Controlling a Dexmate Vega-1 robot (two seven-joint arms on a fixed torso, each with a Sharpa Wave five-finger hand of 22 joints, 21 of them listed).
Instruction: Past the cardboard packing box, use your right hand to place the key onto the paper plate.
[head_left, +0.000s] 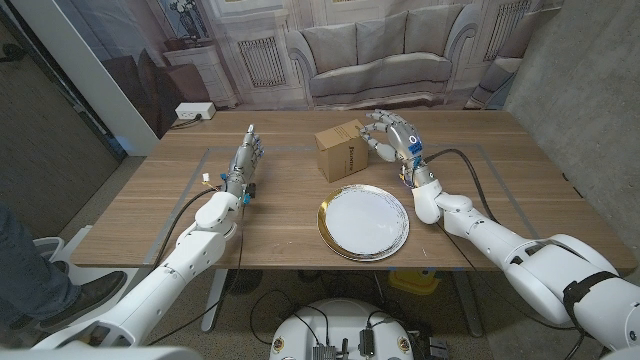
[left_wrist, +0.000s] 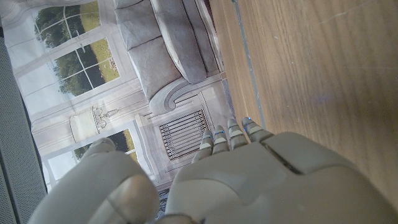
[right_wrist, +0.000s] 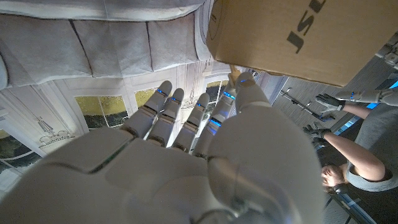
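The paper plate (head_left: 364, 222), white with a gold rim, lies near the table's (head_left: 520, 195) front edge, about mid-width. Beyond it stands the cardboard packing box (head_left: 339, 151). The right hand (head_left: 392, 139) is raised just beside the box's right side, fingers partly closed; whether it holds the key cannot be told. The left hand (head_left: 245, 165) stands towards the left edge, fingers straight, holding nothing.

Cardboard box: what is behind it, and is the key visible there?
The right hand reaches beside and behind the cardboard box. No key shows; the box hides the table just behind it.
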